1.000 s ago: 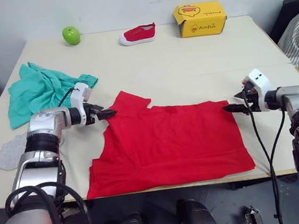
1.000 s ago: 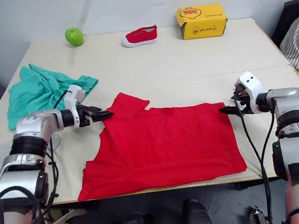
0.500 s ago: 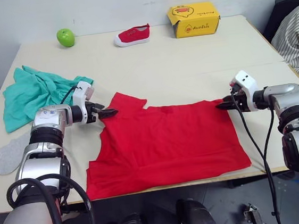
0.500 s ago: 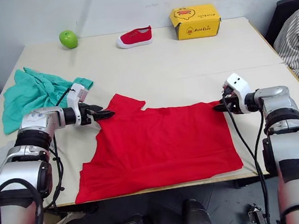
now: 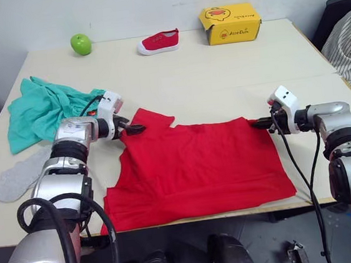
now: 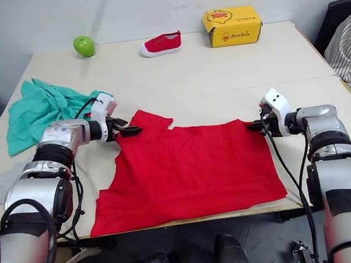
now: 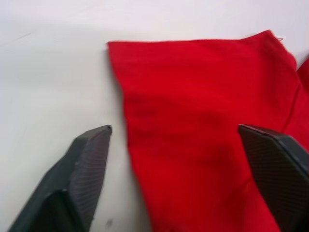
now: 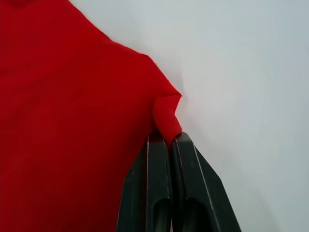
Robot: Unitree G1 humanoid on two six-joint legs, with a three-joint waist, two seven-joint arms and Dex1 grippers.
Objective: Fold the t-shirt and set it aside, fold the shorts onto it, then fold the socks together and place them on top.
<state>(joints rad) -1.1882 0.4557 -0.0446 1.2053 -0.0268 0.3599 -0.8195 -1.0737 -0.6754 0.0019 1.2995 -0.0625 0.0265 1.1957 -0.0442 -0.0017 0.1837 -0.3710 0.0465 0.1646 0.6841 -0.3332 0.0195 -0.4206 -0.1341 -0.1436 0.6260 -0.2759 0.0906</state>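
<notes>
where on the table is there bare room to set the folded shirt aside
The widest bare patch lies between the t-shirt and the far row of apple, small red shoe and yellow box. The near left side is crowded: shorts, socks and the open left pincer.

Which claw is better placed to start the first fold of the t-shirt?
The right claw: it is already shut on a corner of the t-shirt. The left claw is open over the sleeve, gripping nothing yet.
</notes>
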